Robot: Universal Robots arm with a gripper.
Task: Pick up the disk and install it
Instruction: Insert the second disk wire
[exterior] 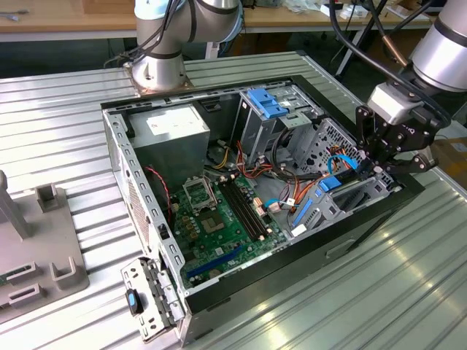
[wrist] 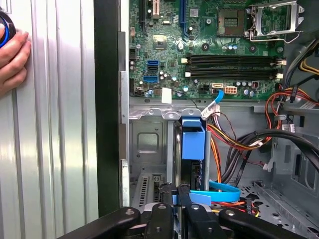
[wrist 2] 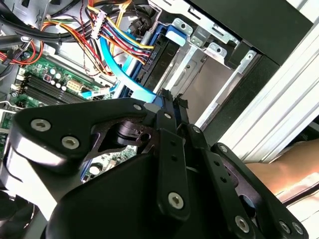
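The disk (wrist: 193,144) stands on edge inside the drive bay of the open computer case (exterior: 343,244). Its blue end tab (exterior: 330,182) points toward the motherboard, and its dark body with a blue rail (wrist 2: 158,55) runs back toward me. My gripper (exterior: 363,166) hangs over the bay at the exterior view's right. Its black fingers (wrist: 166,199) are shut, pressed close together at the disk's near end. A thin blue sliver shows between them in the first wrist view. Whether they pinch the rail or only touch it, I cannot tell.
The motherboard (exterior: 219,219) lies on the case floor. Red, yellow and orange wires (wrist: 234,142) and a flat blue cable (wrist 2: 112,62) crowd the bay. An upright metal cage with a blue latch (exterior: 266,102) stands behind. A person's hand (wrist: 12,55) rests on the ribbed table beside the case.
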